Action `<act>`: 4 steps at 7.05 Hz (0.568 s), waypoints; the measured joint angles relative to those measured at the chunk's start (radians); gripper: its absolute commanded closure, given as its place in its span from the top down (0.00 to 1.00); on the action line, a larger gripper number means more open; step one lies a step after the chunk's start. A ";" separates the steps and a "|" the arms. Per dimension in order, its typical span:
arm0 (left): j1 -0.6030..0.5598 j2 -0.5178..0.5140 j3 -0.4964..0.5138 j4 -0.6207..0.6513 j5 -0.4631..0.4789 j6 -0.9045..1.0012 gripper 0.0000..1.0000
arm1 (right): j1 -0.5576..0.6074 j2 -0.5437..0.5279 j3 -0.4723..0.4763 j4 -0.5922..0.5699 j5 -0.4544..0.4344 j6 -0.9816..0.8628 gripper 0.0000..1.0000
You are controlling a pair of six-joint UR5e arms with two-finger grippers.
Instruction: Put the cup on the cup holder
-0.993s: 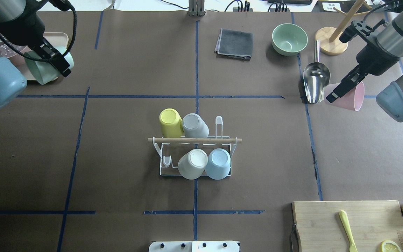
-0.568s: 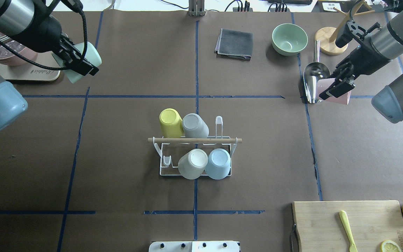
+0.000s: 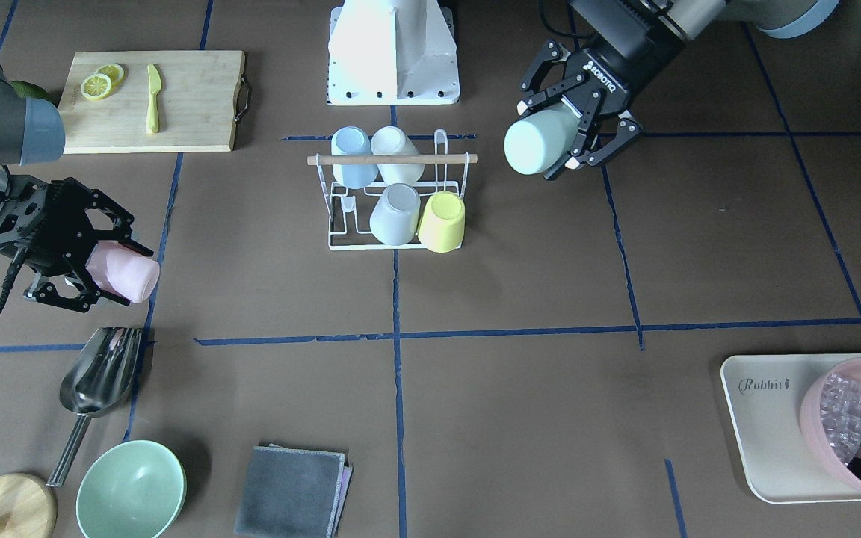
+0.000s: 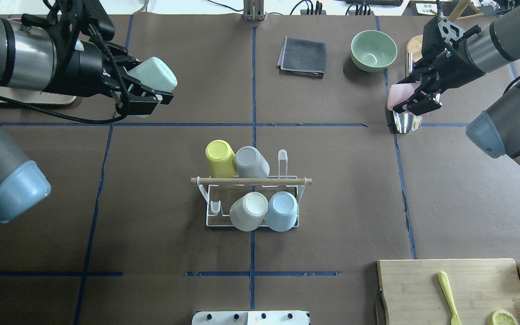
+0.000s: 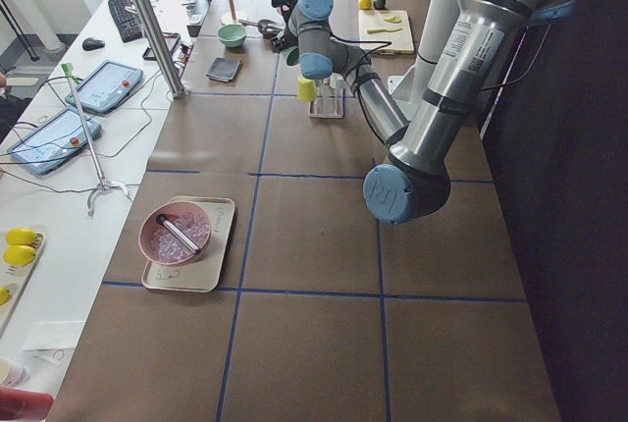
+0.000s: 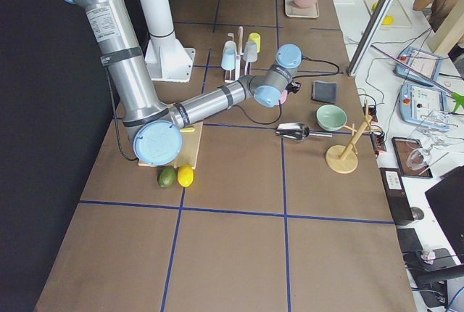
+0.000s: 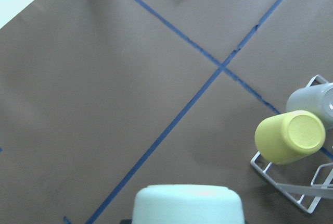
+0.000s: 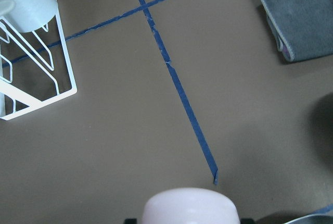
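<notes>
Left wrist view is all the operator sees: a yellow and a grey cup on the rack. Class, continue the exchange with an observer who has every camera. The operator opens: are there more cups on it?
Observer: Yes, a white cup and a blue cup on the rack's other row.
Operator: Any prongs free?
Observer: Two: a far prong beside the grey cup, a near prong beside the white cup.
Operator: And the right gripper?
Observer: Shut on a pink cup, near the scoop.
</notes>
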 measured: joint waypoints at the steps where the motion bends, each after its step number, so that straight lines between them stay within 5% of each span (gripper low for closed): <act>1: 0.079 0.022 -0.004 -0.130 0.114 -0.012 0.05 | -0.027 0.002 -0.011 0.132 -0.047 0.096 0.00; 4: 0.362 0.139 0.004 -0.501 0.496 -0.007 0.05 | -0.123 0.010 -0.019 0.442 -0.178 0.336 0.00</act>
